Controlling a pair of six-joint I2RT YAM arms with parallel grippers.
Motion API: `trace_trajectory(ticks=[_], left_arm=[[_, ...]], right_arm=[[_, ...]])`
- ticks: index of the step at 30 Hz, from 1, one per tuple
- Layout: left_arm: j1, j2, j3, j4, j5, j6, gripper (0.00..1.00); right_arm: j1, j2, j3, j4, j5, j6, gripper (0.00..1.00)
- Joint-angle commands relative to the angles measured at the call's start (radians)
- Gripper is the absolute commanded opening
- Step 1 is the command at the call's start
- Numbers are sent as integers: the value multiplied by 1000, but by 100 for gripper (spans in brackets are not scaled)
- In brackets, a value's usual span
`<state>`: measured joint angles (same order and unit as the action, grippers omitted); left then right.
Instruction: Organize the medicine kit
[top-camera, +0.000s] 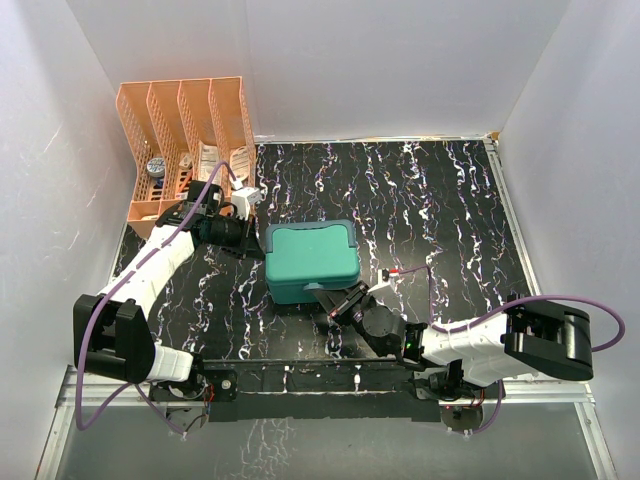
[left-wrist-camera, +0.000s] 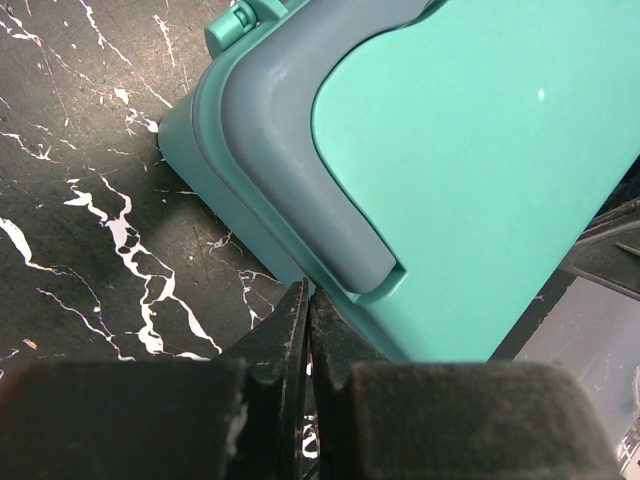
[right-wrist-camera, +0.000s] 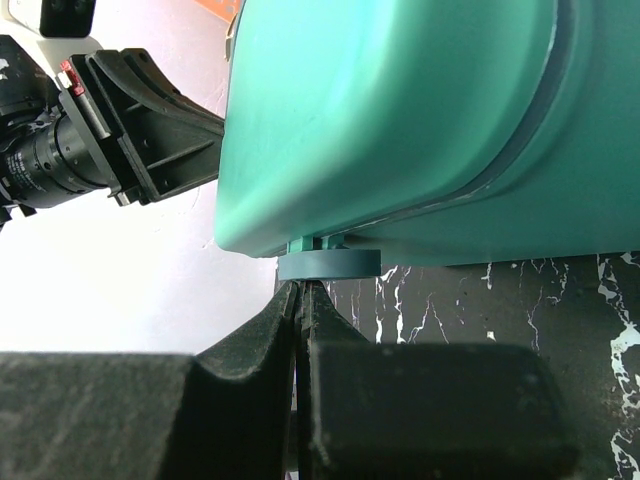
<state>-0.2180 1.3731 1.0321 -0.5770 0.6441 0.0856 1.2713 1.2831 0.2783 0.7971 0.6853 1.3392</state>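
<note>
I see right gripper (right-wrist-camera: 300, 287) nearest, fingers pressed together, empty, tips just under latch (right-wrist-camera: 328, 263) of medicine kit (top-camera: 312, 262). Kit sits mid black marbled table (top-camera: 450, 220), lid (top-camera: 310, 245) down. At kit's left side, left gripper (left-wrist-camera: 307, 292) likewise pressed together, empty. Far left, orange file rack (top-camera: 185, 135).

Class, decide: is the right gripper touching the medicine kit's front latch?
Cannot tell. In the right wrist view the right gripper, shut, sits just under the latch; neither gap nor contact is plain.
</note>
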Motion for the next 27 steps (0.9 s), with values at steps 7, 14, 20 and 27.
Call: trace_trajectory(ticks=[7, 14, 20, 27], left_arm=[[-3, -44, -11, -24, 40, 15, 0], [-4, -45, -13, -29, 42, 19, 0], [-4, -46, -18, -31, 42, 22, 0], [-4, -50, -24, -36, 40, 26, 0]], right_arm=[[-7, 5, 39, 69, 39, -43, 0], [-7, 7, 47, 88, 36, -59, 0], [-8, 10, 48, 94, 36, -61, 0], [-7, 19, 48, 112, 40, -66, 0]])
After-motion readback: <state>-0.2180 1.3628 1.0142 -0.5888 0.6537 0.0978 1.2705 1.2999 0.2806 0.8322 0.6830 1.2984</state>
